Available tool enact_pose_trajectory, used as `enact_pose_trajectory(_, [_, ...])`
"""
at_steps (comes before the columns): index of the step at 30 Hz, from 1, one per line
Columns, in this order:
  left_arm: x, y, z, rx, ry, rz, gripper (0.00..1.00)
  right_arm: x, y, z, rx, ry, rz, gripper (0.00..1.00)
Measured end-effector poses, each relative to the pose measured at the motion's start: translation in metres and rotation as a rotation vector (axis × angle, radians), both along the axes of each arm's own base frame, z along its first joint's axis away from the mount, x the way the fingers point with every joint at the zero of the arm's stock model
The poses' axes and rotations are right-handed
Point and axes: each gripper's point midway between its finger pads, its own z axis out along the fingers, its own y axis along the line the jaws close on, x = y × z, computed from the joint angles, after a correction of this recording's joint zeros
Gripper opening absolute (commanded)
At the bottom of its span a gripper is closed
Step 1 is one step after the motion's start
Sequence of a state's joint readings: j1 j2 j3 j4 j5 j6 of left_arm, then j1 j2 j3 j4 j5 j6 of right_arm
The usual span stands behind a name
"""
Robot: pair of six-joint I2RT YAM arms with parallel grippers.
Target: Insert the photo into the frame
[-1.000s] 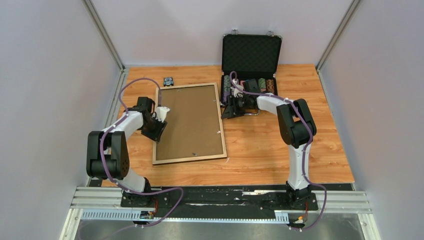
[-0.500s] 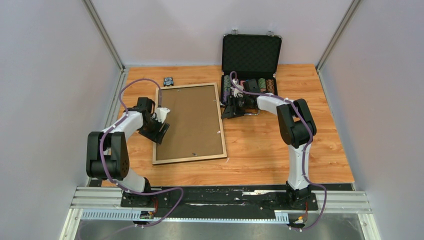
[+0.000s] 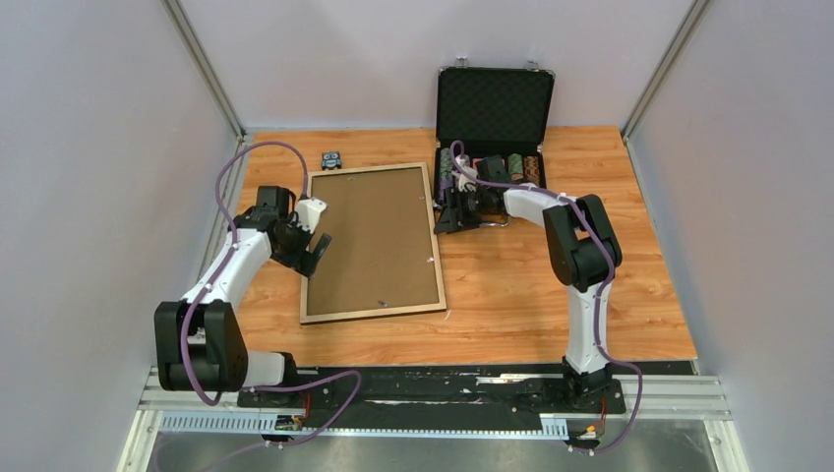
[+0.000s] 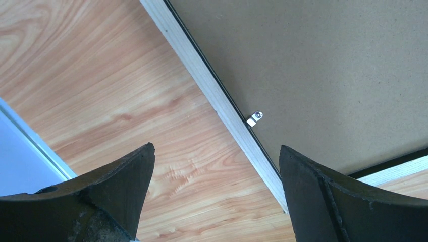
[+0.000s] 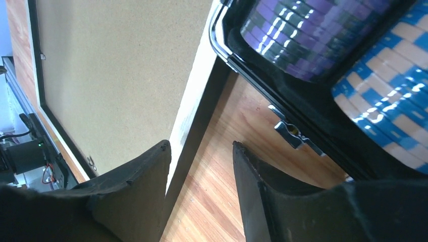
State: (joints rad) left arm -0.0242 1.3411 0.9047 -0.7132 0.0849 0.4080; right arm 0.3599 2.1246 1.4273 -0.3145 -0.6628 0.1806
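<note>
Compared with the frame one second earlier, the left end effector [image 3: 317,232] is now standing wide open and holding nothing. Its arm is sitting a little higher, still above the rail it was over. The right arm is showing no visible shift.

The frame [image 3: 374,312] is lying flat on the table [image 3: 511,285], left of centre, back side up, with the brown backing panel [image 3: 374,236] seated inside its rails. The photo is not showing in any view; it may be lying under the panel, but this cannot be confirmed.

The step in hand appears to be securing the panel. A small metal turn clip [image 4: 255,118] is sitting at the inner edge of the left rail. To do this well:
- Approach the clip from above with the fingers clear of the rail.
- Push the tab sideways with one fingertip, parallel to the panel.
- Avoid heavy downward force, which is likely to slide the frame.

The right end effector [image 5: 201,145] is waiting at the right rail, beside the open chip case [image 3: 495,103]. Its jaws are standing partly apart with the rail's edge running into the gap; whether the pads are pressing on it cannot be told.

Hard to make out: whether the clip's tab is reaching over the panel, the frame's front face, and a small dark object [image 3: 331,159] near the far left corner
</note>
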Motion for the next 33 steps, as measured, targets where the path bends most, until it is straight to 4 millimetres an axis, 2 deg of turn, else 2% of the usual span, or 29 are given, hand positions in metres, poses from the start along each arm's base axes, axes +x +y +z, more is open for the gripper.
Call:
enact_pose_trajectory(8, [0.001, 0.002, 0.005, 0.007, -0.013, 0.006, 1.0, -0.005, 0.017, -0.001, -0.035, -0.044, 0.032, 0.5])
enact_pose_trajectory(14, [0.0, 0.002, 0.005, 0.008, -0.01, 0.01, 1.0, -0.004, 0.026, -0.004, -0.087, -0.089, 0.038, 0.42])
enact_pose_trajectory(16, [0.0, 0.002, 0.005, 0.008, -0.01, 0.01, 1.0, -0.002, 0.026, -0.006, -0.108, -0.102, 0.03, 0.37])
enact_pose_trajectory(22, [0.0, 0.002, 0.005, 0.008, -0.01, 0.01, 1.0, 0.003, 0.031, -0.005, -0.157, -0.148, 0.018, 0.13])
enact_pose_trajectory(26, [0.0, 0.002, 0.005, 0.008, -0.01, 0.01, 1.0, 0.009, 0.03, -0.003, -0.18, -0.171, 0.0, 0.02])
enact_pose_trajectory(33, [0.001, 0.002, 0.006, 0.008, -0.013, 0.01, 1.0, 0.017, 0.021, -0.001, -0.241, -0.249, 0.044, 0.0])
